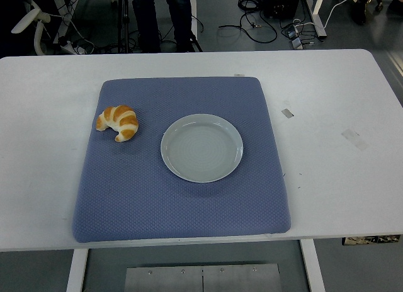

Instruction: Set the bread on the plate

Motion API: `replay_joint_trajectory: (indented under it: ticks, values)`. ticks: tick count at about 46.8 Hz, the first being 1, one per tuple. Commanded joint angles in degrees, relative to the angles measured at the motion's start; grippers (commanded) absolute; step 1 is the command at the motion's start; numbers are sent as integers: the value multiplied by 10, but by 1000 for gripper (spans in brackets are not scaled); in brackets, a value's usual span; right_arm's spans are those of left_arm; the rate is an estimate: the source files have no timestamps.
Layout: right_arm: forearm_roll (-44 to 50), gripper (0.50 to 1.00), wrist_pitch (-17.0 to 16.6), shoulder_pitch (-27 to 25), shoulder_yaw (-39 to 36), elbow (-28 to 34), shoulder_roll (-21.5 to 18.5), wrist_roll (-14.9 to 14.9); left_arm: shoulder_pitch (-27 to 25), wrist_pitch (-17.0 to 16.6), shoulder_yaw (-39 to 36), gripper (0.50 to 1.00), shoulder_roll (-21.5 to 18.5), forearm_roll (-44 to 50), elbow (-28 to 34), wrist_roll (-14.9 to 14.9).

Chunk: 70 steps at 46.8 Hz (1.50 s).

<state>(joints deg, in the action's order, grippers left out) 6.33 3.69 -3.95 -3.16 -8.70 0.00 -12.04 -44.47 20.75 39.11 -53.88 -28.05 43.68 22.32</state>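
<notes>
Here, the white table [327,179] fills most of the frame, with a blue textured mat [182,204] spread across its centre. The bread, a golden-brown croissant [118,122] with pale bands, lies on the mat at centre left of the frame, close to the mat's left edge, its curved back toward the top and its tips pointing down and left. The plate [201,147], pale grey-white and round, sits on the mat near the frame's middle, to the right of the croissant and clearly apart from it; nothing lies in it. Neither robot hand shows anywhere in the frame, so whether their fingers are apart or together cannot be told. Two small tape scraps [287,112] mark the bare tabletop right of the mat, one just beside the mat's edge, another farther right. At the top of the frame, beyond the table's far edge, a person's dark-trousered legs [179,18] stand on the grey floor, with black cables [252,18] coiled at upper right and a white chair base at upper left.
</notes>
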Motion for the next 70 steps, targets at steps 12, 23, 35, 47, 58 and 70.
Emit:
replay_joint_trajectory:
  ticks: [12,23,35,47,58,70]
  values:
    - [0,1000,0,0,0,0,0,0,-3,0,0,983,-1,0,0,0]
    - [0,1000,0,0,0,0,0,0,-4,-4,0,983,-1,0,0,0]
    - [0,1000,0,0,0,0,0,0,-5,-4,0,983,-1,0,0,0]
    - [0,1000,0,0,0,0,0,0,-6,-7,0,983,-2,6,-1,0]
    - [0,1000,0,0,0,0,0,0,-11,-39,0,983,-6,10,0,-1]
    - [0,1000,0,0,0,0,0,0,-17,-78,-29,983,-6,40,6,-1]
